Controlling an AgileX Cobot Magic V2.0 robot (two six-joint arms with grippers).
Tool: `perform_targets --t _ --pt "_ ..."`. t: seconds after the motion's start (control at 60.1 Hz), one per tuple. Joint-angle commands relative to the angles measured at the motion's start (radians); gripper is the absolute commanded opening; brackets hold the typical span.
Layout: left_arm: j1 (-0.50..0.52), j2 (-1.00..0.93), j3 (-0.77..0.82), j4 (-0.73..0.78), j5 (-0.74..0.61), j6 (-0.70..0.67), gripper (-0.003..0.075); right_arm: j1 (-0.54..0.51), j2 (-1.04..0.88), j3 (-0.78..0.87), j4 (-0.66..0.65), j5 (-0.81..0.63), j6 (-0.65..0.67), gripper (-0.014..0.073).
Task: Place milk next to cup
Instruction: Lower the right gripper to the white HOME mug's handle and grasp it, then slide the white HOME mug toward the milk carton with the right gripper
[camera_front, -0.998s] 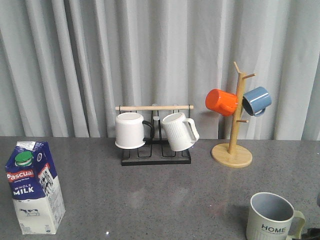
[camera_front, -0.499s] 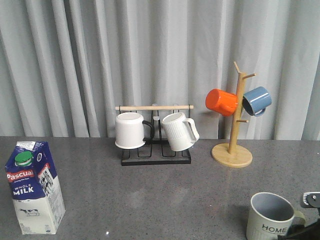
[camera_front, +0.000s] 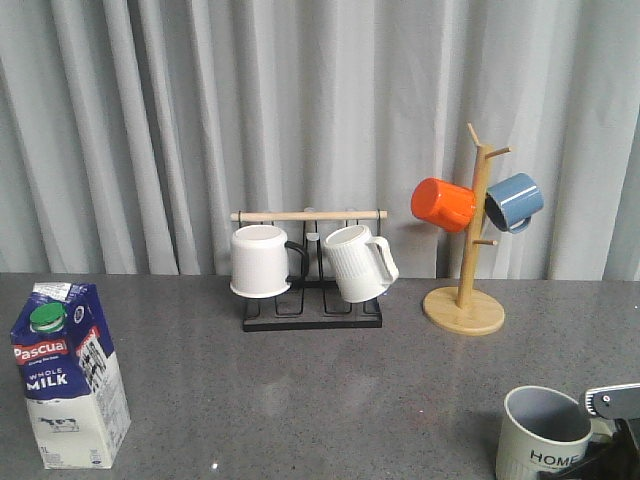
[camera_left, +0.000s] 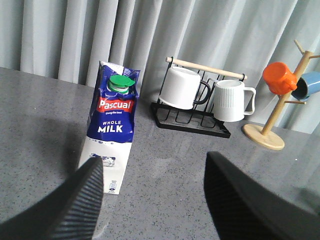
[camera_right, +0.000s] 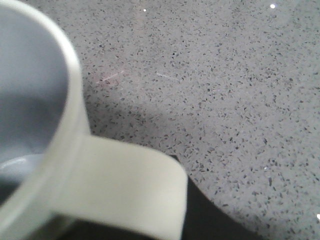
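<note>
My wide-spread left fingers (camera_left: 75, 205) haven't grabbed the tall blue-and-white milk carton (camera_front: 70, 375), far from the cream ribbed HOME mug (camera_front: 545, 437); my right fingers, I cannot tell.

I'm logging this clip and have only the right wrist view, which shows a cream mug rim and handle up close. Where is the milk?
Observer: The milk stands upright at the far left of the table in the front view. It is well apart from the cup, which is at the near right.
Operator: Is the left arm holding it?
Observer: No. The left gripper is open, and the milk stands untouched ahead of its fingers.
Operator: Does my mug have any marking?
Observer: Yes, its side reads HOME in dark letters in the front view.
</note>
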Motion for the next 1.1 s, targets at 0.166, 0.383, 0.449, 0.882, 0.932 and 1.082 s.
perform_targets --t 0.166,0.383,0.449,0.882,0.932,1.082 --pt "0.001 0.017 -0.032 -0.011 -0.041 0.001 0.0433 0.171 -0.173 -0.132 -0.045 0.083 0.024 -0.0008" --pt "0.001 0.017 -0.032 -0.011 -0.034 0.001 0.0433 0.357 -0.062 -0.398 -0.032 0.255 0.027 -0.0005" --pt "0.001 0.017 -0.032 -0.011 -0.030 0.001 0.0433 0.380 -0.011 -0.455 -0.010 0.296 0.031 -0.0005" --pt "0.001 0.017 -0.032 -0.011 0.009 0.001 0.0433 0.439 0.166 -0.491 0.031 0.347 0.060 0.0030" --pt "0.001 0.017 -0.032 -0.011 0.009 0.001 0.0433 0.447 0.166 -0.491 0.035 0.352 0.060 0.0053" --pt "0.001 0.017 -0.032 -0.011 0.013 0.001 0.0433 0.446 0.166 -0.491 0.054 0.371 0.060 0.0164"
